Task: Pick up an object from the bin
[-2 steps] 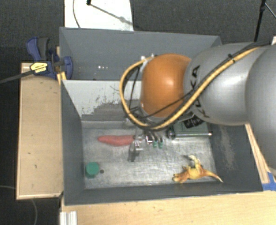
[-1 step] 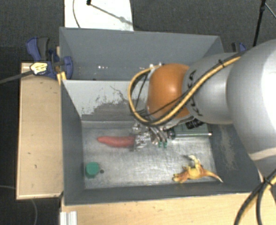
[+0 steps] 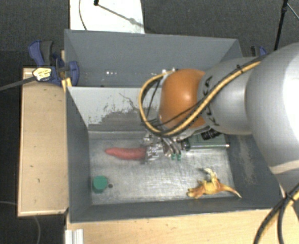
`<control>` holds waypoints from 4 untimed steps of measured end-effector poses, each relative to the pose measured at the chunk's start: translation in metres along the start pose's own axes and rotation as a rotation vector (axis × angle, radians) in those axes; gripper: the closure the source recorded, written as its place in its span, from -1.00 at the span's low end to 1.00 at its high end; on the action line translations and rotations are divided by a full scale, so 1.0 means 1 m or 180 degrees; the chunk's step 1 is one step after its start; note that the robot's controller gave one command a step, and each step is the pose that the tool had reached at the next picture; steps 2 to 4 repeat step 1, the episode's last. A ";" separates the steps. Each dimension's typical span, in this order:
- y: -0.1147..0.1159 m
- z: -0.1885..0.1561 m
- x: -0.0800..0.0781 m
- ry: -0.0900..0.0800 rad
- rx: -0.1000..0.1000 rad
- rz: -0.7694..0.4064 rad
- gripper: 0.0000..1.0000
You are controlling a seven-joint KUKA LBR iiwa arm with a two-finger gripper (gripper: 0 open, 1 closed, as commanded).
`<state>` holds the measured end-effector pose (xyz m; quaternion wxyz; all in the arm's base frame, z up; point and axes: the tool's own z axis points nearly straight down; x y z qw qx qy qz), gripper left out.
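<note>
The grey metal bin (image 3: 154, 179) carries three loose things on its scuffed floor, well apart from one another: a long reddish piece (image 3: 123, 153) at ten o'clock, a small green cap (image 3: 100, 184) at eight o'clock, and a yellow-orange toy dinosaur (image 3: 210, 187) at four o'clock.

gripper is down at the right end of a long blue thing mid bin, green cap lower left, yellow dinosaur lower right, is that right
Not quite: the long thing is red, not blue, as the camera view shows. The gripper is down at its right end, the green cap lower left, the yellow dinosaur lower right.
</note>
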<state>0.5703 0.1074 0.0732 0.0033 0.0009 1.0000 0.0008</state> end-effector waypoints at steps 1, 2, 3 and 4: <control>0.019 -0.131 0.003 0.0013 0.0000 -0.0032 1.00; 0.019 -0.131 0.003 0.0013 0.0000 -0.0032 1.00; 0.019 -0.131 0.003 0.0013 0.0000 -0.0032 1.00; 0.019 -0.131 0.003 0.0013 0.0000 -0.0032 1.00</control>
